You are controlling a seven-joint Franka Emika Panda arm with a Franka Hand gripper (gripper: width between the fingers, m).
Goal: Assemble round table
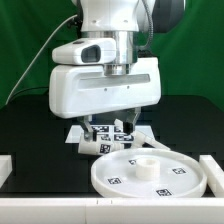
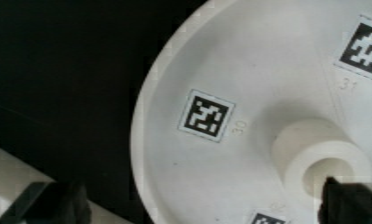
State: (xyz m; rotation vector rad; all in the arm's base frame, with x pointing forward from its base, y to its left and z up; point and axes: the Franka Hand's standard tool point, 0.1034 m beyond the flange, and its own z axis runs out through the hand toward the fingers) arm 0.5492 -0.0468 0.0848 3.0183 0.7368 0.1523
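the round disc (image 1: pixel 150 191) lies flat on the black table (image 1: pixel 30 130) nearest the camera, rim up, with a raised hub (image 1: pixel 145 166) at its middle. just behind its rim lies a short white post (image 1: pixel 88 147). the gripper (image 1: pixel 110 127) hangs above, fingers (image 2: pixel 37 200) spread wide, holding nothing (the wrist view shows the disc beneath).

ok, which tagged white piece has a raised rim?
The disc, frontmost in the exterior view: it is round, with a raised edge all around. The marker board behind it is a flat sheet.
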